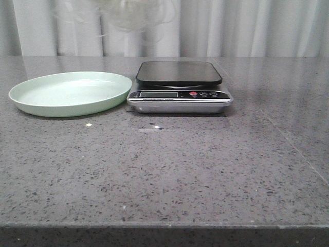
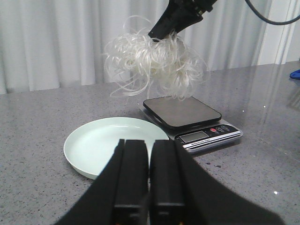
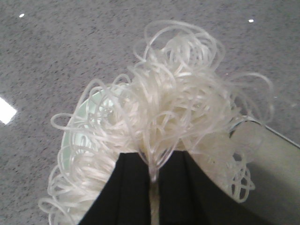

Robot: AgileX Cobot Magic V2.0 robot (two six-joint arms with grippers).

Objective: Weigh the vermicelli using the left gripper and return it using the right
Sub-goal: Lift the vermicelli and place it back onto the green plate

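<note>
Vermicelli [image 2: 157, 65] hangs in the air as a fluffy white tangle of thin glassy loops, pinched at its top by the right gripper [image 2: 161, 33], whose dark fingers come down from the upper part of the left wrist view. The bundle is clear of everything below it, above the gap btw. the plate and the scale, w/ its lower loops dangling over the near-left part of the scale's platform. In the right wrist view the strands [image 3: 164, 122] fan out from the closed fingertips of that gripper [image 3: 153, 176], clamped on a thin neck of noodles; the mint-green plate shows through the loops below on one side and a corner of the scale [image 3: 269, 164] on the other.

In the front view only a faint blur of loops [image 1: 131, 15] shows at the top edge, against the pale curtain [image 1: 257, 28] (the right arm itself is out of that frame).

The plate [image 1: 31, 100], pale mint green and round, sits on the grey speckled worktop [image 1: 164, 175] w/ nothing on it. Just beside it, nearly touching its rim, stands the scale [image 1: 179, 100]: dark square platform bare, silver base, small display and buttons on the front; digits too small to read.

The left gripper [image 2: 149, 187] is held back away from the plate, out of the front view, its two black fingers pressed together, holding nothing.
</note>
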